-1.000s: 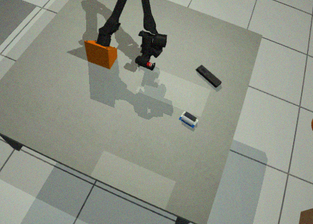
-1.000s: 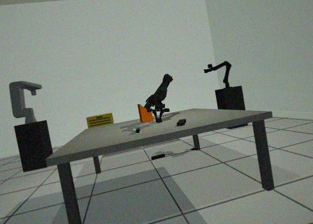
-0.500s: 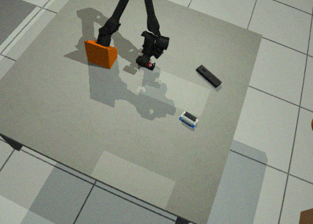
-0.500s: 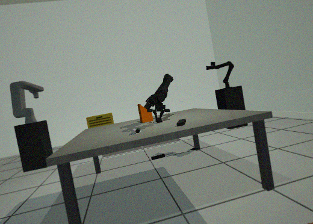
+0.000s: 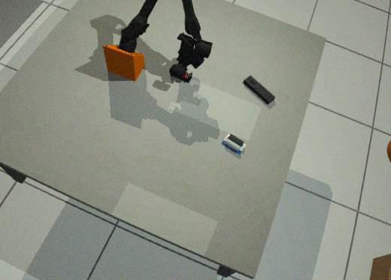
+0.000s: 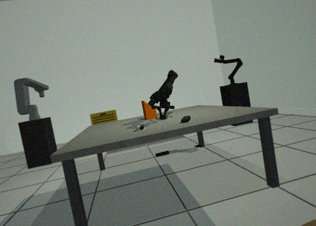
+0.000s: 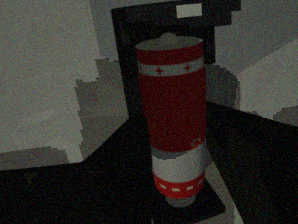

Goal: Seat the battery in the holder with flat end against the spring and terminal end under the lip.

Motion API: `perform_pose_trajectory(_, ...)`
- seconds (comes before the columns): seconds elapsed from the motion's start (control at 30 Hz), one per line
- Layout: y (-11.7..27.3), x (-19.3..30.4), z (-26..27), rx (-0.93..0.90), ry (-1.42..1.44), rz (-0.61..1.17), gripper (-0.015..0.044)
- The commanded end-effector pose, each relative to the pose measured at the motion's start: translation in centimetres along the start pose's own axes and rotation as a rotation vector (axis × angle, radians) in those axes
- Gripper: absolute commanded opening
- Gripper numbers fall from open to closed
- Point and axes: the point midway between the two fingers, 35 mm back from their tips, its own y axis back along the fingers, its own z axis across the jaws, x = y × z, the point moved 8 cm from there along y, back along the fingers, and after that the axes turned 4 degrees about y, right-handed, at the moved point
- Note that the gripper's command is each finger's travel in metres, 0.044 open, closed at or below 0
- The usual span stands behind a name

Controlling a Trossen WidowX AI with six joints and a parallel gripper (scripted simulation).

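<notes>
The pincer (image 5: 183, 74) is clamped on the battery (image 7: 170, 119), a red cylinder with white bands and grey ends. In the wrist view the battery runs lengthwise between the dark fingers, its far end with a small rounded nub pointing toward 12 o'clock and its near end toward 6 o'clock. Behind it stands a dark frame with a small pale tab (image 7: 189, 10) on its top bar.

From above, the arm (image 5: 189, 20) reaches down from the 12 o'clock edge of the desk (image 5: 75, 156), and only a sliver of red shows at the tip of the pincer. The pincer hangs just over the desk surface, at about 3 o'clock from the orange block (image 5: 123, 62) that sits at the arm's base.

The holder (image 5: 234, 143), a small white tray with blue ends and a dark inside, lies well apart from the pincer, toward 5 o'clock from it, with nothing in it. A flat black bar (image 5: 259, 89) lies on the desk at about 3 o'clock from the pincer, also well apart.

In the exterior view the arm (image 6: 164, 92) leans over the far side of the desk (image 6: 212, 116), with the orange block (image 6: 148, 110) just beside it.
</notes>
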Motion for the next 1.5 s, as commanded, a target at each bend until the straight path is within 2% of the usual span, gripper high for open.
perform_pose_trajectory(0.0,-0.2,-0.3,-0.1,-0.002,-0.003,0.012,0.0083)
perform_pose_trajectory(0.7,-0.1,-0.9,-0.1,-0.001,-0.003,0.010,0.0083)
perform_pose_trajectory(0.83,-0.1,-0.9,-0.1,-0.001,-0.003,0.010,0.0185)
perform_pose_trajectory(1.47,1.4,-0.8,-0.4,0.000,-0.005,0.009,0.0185)
